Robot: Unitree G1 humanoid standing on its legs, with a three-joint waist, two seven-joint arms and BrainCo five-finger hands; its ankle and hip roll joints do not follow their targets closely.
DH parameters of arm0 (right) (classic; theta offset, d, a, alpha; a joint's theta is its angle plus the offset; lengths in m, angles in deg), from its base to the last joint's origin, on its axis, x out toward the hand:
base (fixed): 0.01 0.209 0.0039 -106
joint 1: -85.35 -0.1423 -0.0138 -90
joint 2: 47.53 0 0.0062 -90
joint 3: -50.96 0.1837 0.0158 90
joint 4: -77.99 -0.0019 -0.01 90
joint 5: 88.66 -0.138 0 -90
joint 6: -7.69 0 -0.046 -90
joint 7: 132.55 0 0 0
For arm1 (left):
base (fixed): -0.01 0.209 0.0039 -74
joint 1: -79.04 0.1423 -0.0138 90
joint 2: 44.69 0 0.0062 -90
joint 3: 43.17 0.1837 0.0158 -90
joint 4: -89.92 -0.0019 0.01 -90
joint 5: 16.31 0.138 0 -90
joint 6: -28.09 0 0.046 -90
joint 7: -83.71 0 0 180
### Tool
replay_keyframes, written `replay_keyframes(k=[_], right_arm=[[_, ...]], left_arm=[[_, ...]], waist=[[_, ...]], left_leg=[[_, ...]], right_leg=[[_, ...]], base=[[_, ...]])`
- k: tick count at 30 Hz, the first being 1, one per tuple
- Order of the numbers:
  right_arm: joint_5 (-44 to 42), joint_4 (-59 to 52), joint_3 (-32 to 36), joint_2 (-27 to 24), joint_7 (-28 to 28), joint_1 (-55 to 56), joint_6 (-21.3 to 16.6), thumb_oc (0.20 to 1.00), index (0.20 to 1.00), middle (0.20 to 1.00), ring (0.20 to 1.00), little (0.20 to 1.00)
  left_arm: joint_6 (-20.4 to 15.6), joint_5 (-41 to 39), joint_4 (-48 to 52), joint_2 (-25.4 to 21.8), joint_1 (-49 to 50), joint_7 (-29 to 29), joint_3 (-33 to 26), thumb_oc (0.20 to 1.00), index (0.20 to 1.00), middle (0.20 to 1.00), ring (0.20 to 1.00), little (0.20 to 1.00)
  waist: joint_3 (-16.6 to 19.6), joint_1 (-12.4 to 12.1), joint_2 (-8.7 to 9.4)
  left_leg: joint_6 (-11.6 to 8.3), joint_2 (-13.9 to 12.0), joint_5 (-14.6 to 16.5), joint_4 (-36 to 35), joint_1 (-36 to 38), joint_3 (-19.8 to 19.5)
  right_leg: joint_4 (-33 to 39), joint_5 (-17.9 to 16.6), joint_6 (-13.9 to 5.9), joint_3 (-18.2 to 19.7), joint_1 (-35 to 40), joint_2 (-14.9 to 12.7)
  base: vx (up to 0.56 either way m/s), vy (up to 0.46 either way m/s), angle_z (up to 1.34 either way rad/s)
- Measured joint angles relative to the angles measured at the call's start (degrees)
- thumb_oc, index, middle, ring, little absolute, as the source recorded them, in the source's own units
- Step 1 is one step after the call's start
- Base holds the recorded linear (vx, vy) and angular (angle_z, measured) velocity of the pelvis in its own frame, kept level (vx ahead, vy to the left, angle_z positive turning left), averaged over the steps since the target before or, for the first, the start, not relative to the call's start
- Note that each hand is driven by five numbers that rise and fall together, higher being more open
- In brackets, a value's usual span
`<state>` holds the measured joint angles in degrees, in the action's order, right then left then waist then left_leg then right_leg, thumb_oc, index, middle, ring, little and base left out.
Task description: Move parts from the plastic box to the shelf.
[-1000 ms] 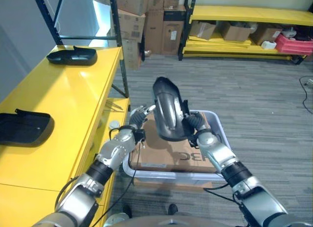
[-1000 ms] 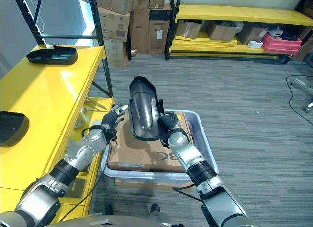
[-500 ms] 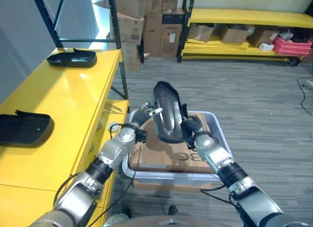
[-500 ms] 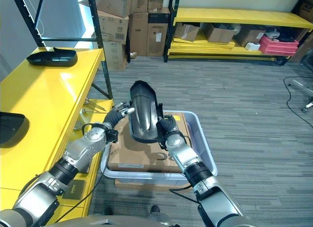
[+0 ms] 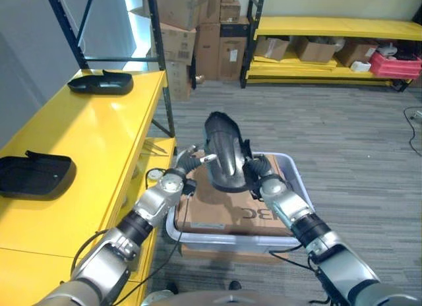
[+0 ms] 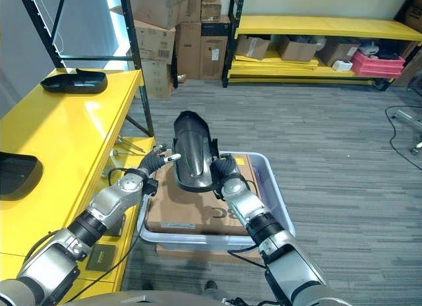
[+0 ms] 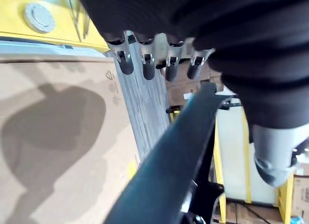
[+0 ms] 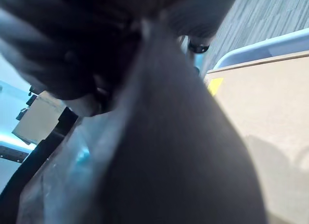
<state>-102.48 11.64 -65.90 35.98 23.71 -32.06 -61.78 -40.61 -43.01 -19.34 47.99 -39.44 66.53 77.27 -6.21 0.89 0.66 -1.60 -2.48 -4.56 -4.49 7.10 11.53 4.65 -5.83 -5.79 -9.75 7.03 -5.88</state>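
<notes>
A black curved part [image 5: 223,151] stands upright in the air above the clear plastic box [image 5: 294,181]. My right hand [image 5: 264,182] is shut on its lower right side, and the part's dark surface [image 8: 169,151] looms close in the right wrist view. My left hand [image 5: 175,179] reaches in from the left with straight fingers [image 5: 192,160] just short of the part's left edge. In the left wrist view that edge [image 7: 178,151] runs between the fingers [image 7: 145,64] and the thumb [image 7: 275,151]. A cardboard sheet [image 5: 224,210] lies in the box.
The yellow shelf [image 5: 86,134] runs along the left, carrying two black parts, one far [image 5: 100,84] and one near [image 5: 33,174]. A dark rack post [image 5: 162,68] stands at its corner. Stacked cardboard boxes [image 5: 198,29] and a yellow rack [image 5: 330,29] line the back.
My left hand has turned almost in place and its fingers are just short of the part's edge. The part, held by my right hand, has stayed almost in place.
</notes>
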Motion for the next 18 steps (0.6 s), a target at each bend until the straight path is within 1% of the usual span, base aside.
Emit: replay_keyframes(k=[1,2,4,6,7,9,12,15,18], right_arm=[[-0.1,0.0,0.0,-0.2,-0.6,-0.1,-0.1,0.2,0.2,0.2,0.2,0.2],[-0.5,-0.6,0.4,-0.9,-0.7,0.3,-0.3,0.2,0.2,0.2,0.2,0.2],[-0.5,-2.1,1.0,-2.0,-0.9,1.0,-0.3,0.2,0.2,0.2,0.2,0.2],[-0.4,-8.1,3.5,-4.1,-1.2,4.7,-0.6,0.2,0.2,0.2,0.2,0.2],[-0.4,-9.3,5.1,-5.2,-1.4,5.5,-0.8,0.2,0.2,0.2,0.2,0.2],[-0.5,-9.2,6.4,-5.9,-1.5,5.5,-0.8,0.2,0.2,0.2,0.2,0.2],[-0.5,-9.2,7.3,-6.1,-1.5,5.2,-1.2,0.2,0.2,0.2,0.2,0.2],[-0.4,-9.1,6.6,-4.5,-1.5,4.9,-1.4,0.2,0.2,0.2,0.2,0.2],[-0.3,-9.0,4.9,-3.2,-1.5,4.9,-1.4,0.2,0.2,0.2,0.2,0.2]], left_arm=[[-0.5,-0.4,-0.3,-0.2,0.1,-1.4,-0.3,1.0,1.0,1.0,1.0,1.0],[-2.7,-0.8,-0.6,-0.8,1.2,-3.2,-2.7,1.0,1.0,1.0,1.0,1.0],[-4.1,-0.9,-0.5,-2.3,1.7,-4.6,-4.4,1.0,1.0,1.0,1.0,1.0],[-5.4,-1.7,0.8,-3.8,3.3,-5.0,-8.5,1.0,1.0,1.0,1.0,1.0],[-5.6,-2.5,0.8,-5.3,3.6,-5.0,-10.8,1.0,1.0,1.0,1.0,1.0],[-5.7,-3.1,0.8,-5.9,3.6,-4.8,-12.2,1.0,1.0,1.0,1.0,1.0],[-5.7,-4.5,0.7,-5.3,3.6,-3.8,-12.1,1.0,1.0,1.0,1.0,1.0],[-5.6,-5.1,0.6,-1.9,3.6,-3.3,-10.4,1.0,1.0,1.0,1.0,1.0],[-5.2,-6.4,0.6,-0.3,3.5,-2.0,-8.3,1.0,1.0,1.0,1.0,1.0]], waist=[[0.0,-0.2,0.0],[0.0,-0.1,-0.01],[0.0,-0.1,-0.02],[0.0,-0.3,-0.03],[0.0,-0.3,-0.05],[0.0,-0.4,-0.05],[0.0,-0.4,-0.05],[0.0,-0.4,-0.05],[0.0,-0.3,-0.06]], left_leg=[[0.0,0.0,0.0,0.0,0.0,0.0],[0.01,0.0,0.0,0.0,0.0,-0.1],[0.01,0.0,0.0,0.0,0.0,-0.1],[0.01,0.0,0.0,0.0,0.0,-0.2],[0.01,0.0,0.0,0.0,-0.1,-0.2],[0.03,0.0,0.0,0.0,0.0,-0.3],[0.04,0.0,0.0,0.0,0.0,-0.3],[0.06,0.0,-0.1,0.0,0.0,-0.4],[0.06,0.0,-0.1,0.0,-0.1,-0.4]], right_leg=[[0.0,0.0,0.0,0.0,0.0,0.0],[0.0,0.0,0.0,0.0,0.0,0.0],[0.0,0.0,0.0,0.0,0.0,0.0],[0.0,0.0,-0.02,-0.1,0.0,0.0],[0.0,0.0,-0.02,-0.1,0.0,-0.1],[0.2,0.1,-0.1,-0.3,0.0,-0.3],[0.4,0.5,-0.49,-0.4,-0.1,-0.3],[0.4,0.5,-0.49,-0.4,-0.1,-0.3],[0.4,0.4,-0.38,-0.4,-0.1,-0.3]], base=[[0.01,0.031,0.01],[0.0,0.0,0.0],[0.0,0.0,0.0],[-0.02,0.006,0.01],[-0.03,0.009,0.02],[-0.01,0.0,0.02],[-0.01,0.0,0.01],[0.0,0.0,0.0],[0.0,0.0,0.0]])
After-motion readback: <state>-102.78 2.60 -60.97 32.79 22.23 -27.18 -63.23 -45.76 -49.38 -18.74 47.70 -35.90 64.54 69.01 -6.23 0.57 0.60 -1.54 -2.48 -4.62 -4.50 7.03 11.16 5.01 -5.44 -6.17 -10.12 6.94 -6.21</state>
